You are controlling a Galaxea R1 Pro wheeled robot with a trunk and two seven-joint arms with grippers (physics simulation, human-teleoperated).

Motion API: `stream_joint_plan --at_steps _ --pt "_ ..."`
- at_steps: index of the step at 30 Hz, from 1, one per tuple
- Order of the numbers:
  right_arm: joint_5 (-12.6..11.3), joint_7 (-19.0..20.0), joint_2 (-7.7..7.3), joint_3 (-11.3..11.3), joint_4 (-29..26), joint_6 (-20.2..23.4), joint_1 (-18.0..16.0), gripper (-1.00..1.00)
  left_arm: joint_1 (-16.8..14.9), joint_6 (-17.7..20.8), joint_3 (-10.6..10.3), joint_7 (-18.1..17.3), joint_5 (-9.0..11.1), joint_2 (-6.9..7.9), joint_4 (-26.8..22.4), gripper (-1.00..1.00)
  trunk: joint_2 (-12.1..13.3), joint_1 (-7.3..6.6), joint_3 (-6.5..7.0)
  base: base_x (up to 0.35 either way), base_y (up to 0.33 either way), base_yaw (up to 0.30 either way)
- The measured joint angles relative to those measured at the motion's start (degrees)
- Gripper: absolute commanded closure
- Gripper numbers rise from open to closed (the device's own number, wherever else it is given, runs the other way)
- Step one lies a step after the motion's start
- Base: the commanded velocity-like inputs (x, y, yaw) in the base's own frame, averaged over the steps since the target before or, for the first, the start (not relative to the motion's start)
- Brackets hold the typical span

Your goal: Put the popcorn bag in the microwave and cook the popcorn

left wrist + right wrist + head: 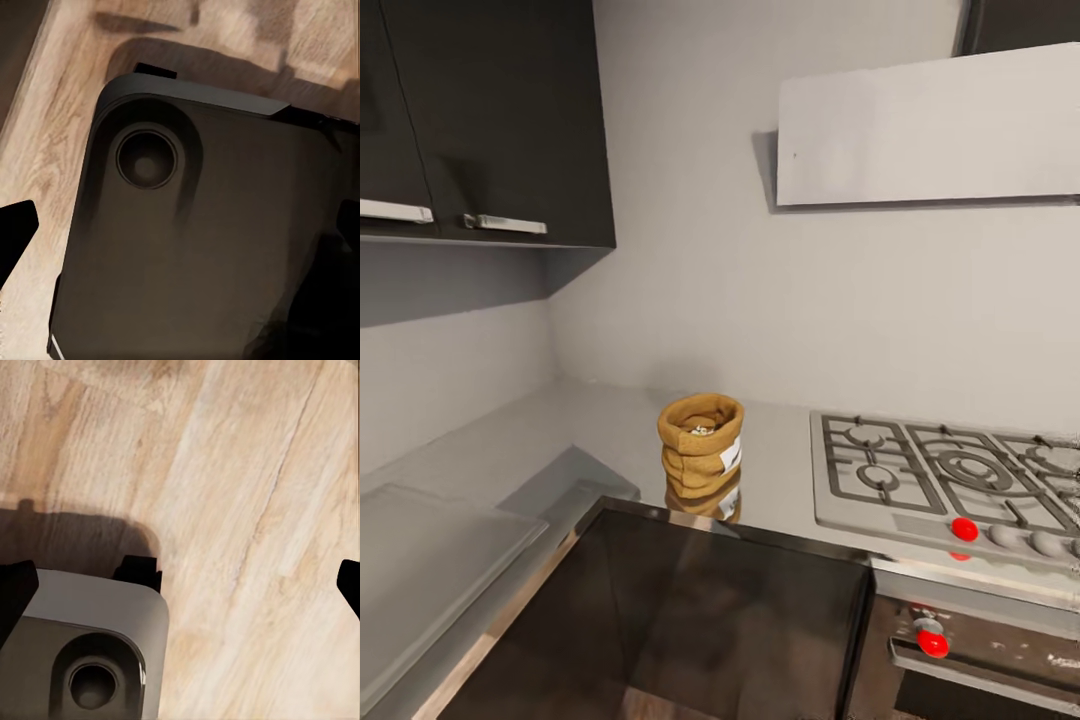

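On the glossy grey surface [520, 440], left of the steel gas hob [945, 480], stands the small wrinkled mustard-brown popcorn bag [701, 443]; it looks light and crushable, best pinched gently at its thick rolled rim; both wrist views face wooden floor with jaws spread wide, empty.

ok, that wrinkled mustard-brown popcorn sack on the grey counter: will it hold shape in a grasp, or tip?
The wrinkled mustard-brown popcorn sack looks soft: its creased sides would probably cave under a squeeze. Squat and upright, it seems unlikely to tip. The glossy grey countertop mirrors it, so a push may slide it.
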Motion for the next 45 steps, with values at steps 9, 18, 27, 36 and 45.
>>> stream_joint_plan --at_steps 9,18,27,36,45 --pt "0.0 0.0 -0.05 0.0 0.0 0.1 0.0 -1.00 0.0 0.1 -0.3 0.0 -0.2 0.00 0.0 -1.00 0.0 -0.02 0.00 0.116 0.000 -0.025" --pt "0.0 0.1 -0.05 0.0 0.0 0.1 0.0 -1.00 0.0 0.2 -0.3 0.0 -0.2 0.00 0.0 -1.00 0.0 -0.03 0.00 0.223 0.000 0.000" --pt "0.1 0.1 -0.08 0.0 0.0 0.0 0.0 -1.00 0.0 0.1 -0.2 0.0 -0.2 0.00 0.0 -1.00 0.0 0.00 0.00 0.049 0.000 0.000" --pt "0.2 0.0 0.26 0.0 -0.1 0.0 0.0 -1.00 0.0 0.1 0.5 0.1 0.8 0.06 0.0 -1.00 0.0 0.00 0.00 0.000 0.000 0.000" --pt "0.2 0.0 0.36 0.0 -0.1 0.0 0.0 -1.00 0.0 0.0 0.5 0.0 1.1 0.10 0.0 -1.00 2.4 -1.31 1.07 0.000 0.000 0.000"
